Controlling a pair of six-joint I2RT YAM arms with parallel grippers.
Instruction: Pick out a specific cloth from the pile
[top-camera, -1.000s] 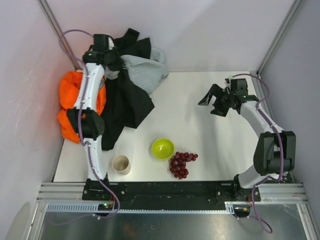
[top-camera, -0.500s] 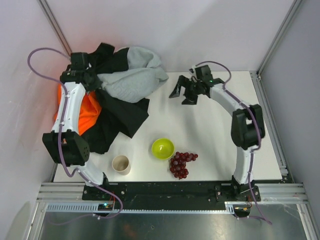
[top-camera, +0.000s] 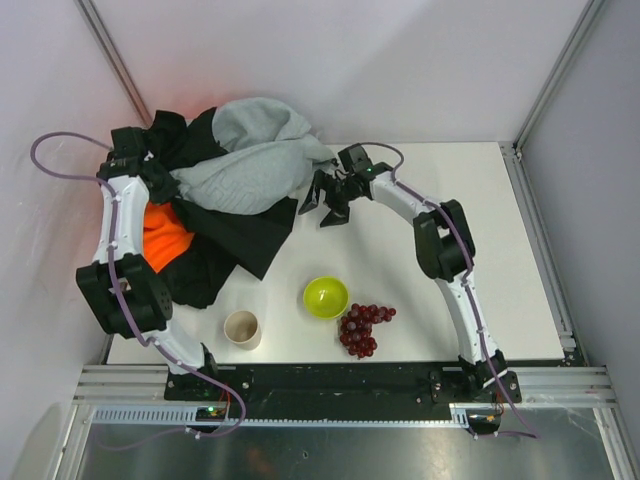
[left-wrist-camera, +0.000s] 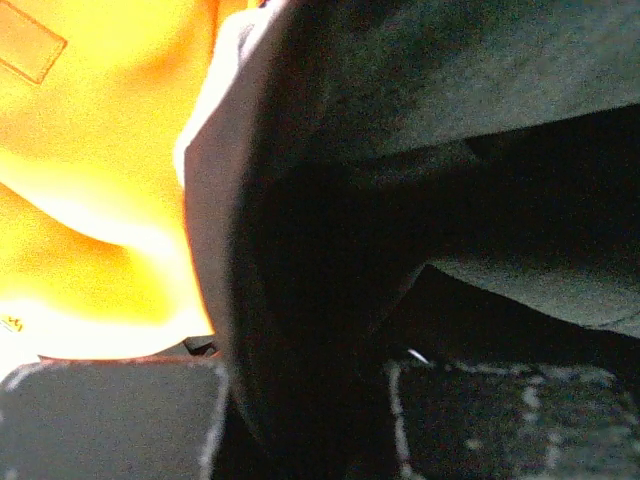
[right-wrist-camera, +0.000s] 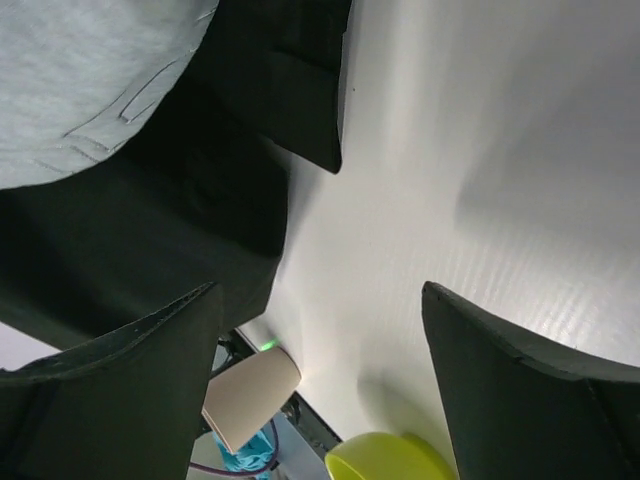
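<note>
The pile (top-camera: 215, 200) lies at the table's back left: a light grey sweatshirt (top-camera: 245, 165) on top, black fabric (top-camera: 240, 235) spread beneath it, and orange cloth (top-camera: 165, 230) at the left. My left gripper (top-camera: 148, 165) is at the pile's back left corner, shut on a fold of black cloth (left-wrist-camera: 310, 300) that fills the gap between its fingers (left-wrist-camera: 110, 420). I cannot tell which black garment this is. My right gripper (top-camera: 322, 200) is open and empty, just above the table at the pile's right edge. Its view shows black fabric (right-wrist-camera: 150, 230) and the grey sweatshirt (right-wrist-camera: 90, 80) close ahead.
A green bowl (top-camera: 326, 296) sits at the table's middle front, with a bunch of red grapes (top-camera: 362, 328) to its right and a beige paper cup (top-camera: 242, 328) to its left. The enclosure's walls stand close behind and left of the pile.
My left arm has swung left, dragging the black cloth and the grey sweatshirt with it. My right gripper has moved left across the table, from the right side to the pile's right edge.
</note>
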